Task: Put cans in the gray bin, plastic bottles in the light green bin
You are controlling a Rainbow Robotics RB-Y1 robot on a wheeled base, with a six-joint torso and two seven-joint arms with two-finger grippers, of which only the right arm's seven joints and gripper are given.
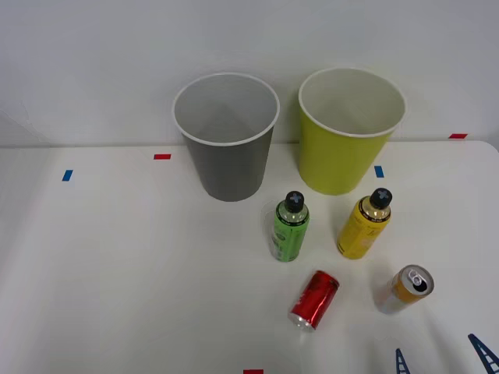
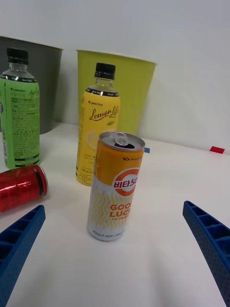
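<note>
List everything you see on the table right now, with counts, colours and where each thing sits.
gray bin: one, gray, white rim, back, upright.
light green bin: one, lime, beside it on the right.
green bottle: one, black cap, standing before the bins.
yellow bottle: one, black cap, standing right of the green one.
red can: one, lying on its side.
orange can: one, upright, nearest the gripper.
tape marks: several, red and blue.
right gripper: blue fingers open, facing the orange can.

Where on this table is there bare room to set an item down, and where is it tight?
Free: the wide stretch of table left of the gray bin and green bottle. Crowded: the right half, where green bottle, yellow bottle, red can and orange can cluster before the light green bin, near the open right gripper.
</note>
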